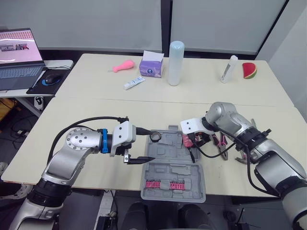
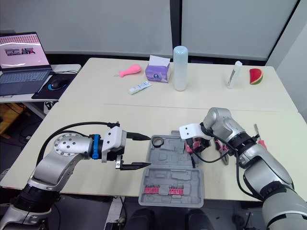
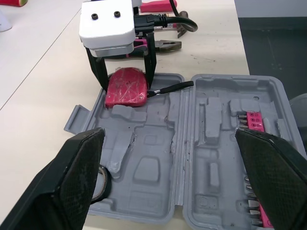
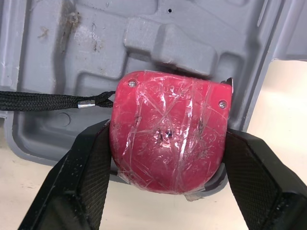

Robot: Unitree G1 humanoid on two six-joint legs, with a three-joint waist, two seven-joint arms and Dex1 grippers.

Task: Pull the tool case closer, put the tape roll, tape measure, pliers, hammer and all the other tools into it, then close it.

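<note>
The grey tool case [image 1: 173,165] lies open at the table's front edge, with a pink bit strip [image 1: 165,184] in its near half. A black tape roll [image 1: 155,136] rests in the far half's left corner. My right gripper [image 1: 193,142] is shut on the red tape measure [image 4: 170,129], holding it at the far half's right rim; its black strap [image 4: 48,100] trails into the case. My left gripper [image 1: 150,144] is open beside the case's left edge, holding nothing. Pliers [image 1: 221,142] and a pink-handled hammer [image 3: 160,5] lie on the table right of the case.
Along the table's far side stand a tall bottle [image 1: 175,62], a purple tissue box [image 1: 152,65], a white tube [image 1: 134,82], a pink toy [image 1: 122,65], a small white bottle [image 1: 229,68] and a watermelon slice [image 1: 249,70]. A laptop [image 1: 17,57] sits on a side desk at the left.
</note>
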